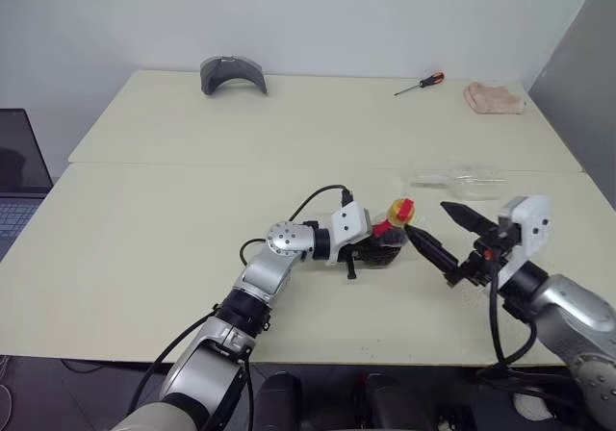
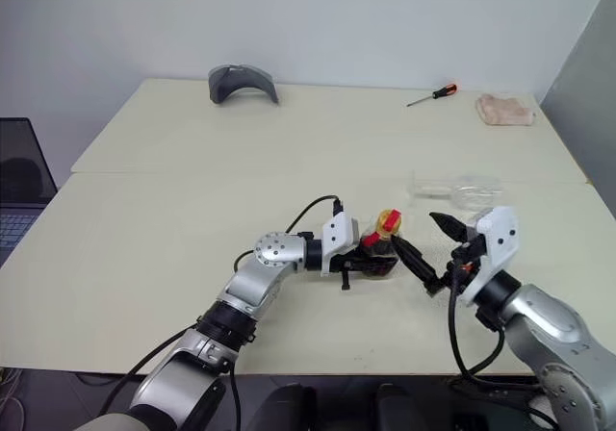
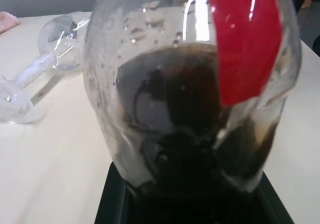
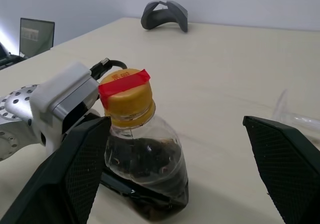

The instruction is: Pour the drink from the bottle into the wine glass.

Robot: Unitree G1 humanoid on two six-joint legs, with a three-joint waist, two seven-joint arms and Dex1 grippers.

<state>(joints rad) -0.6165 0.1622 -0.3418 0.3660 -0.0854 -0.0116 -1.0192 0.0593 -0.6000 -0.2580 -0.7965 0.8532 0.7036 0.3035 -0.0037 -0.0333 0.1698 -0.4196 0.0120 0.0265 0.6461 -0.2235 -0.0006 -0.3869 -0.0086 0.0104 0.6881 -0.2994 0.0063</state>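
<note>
The bottle [image 4: 142, 154] is standing upright on the cream bench [image 1: 192, 219], just below the centre of the head view. The left claw [image 1: 380, 248] is gripping it around its lower body, fingers closed tight against the plastic. The yellow cap [image 4: 126, 96] is sitting on the neck with a strip of red tape [image 4: 122, 83] running across its top. The drink [image 3: 190, 134] is filling roughly the lower half of the bottle, dark and nearly black, with droplets clinging to the clear wall above it.

The right claw [image 1: 445, 240] is hovering just to the right of the bottle with its two black fingers spread wide and nothing between them; its nearer finger is lying close beside the bottle.

The wine glass [image 1: 460, 183] is lying on its side on the bench, up and to the right of the bottle, with no liquid showing in its bowl.

Along the far edge of the bench, a grey curved object [image 1: 232, 73] is sitting at upper left, and a screwdriver [image 1: 420, 85] and a pink cloth [image 1: 495, 97] at upper right.
</note>
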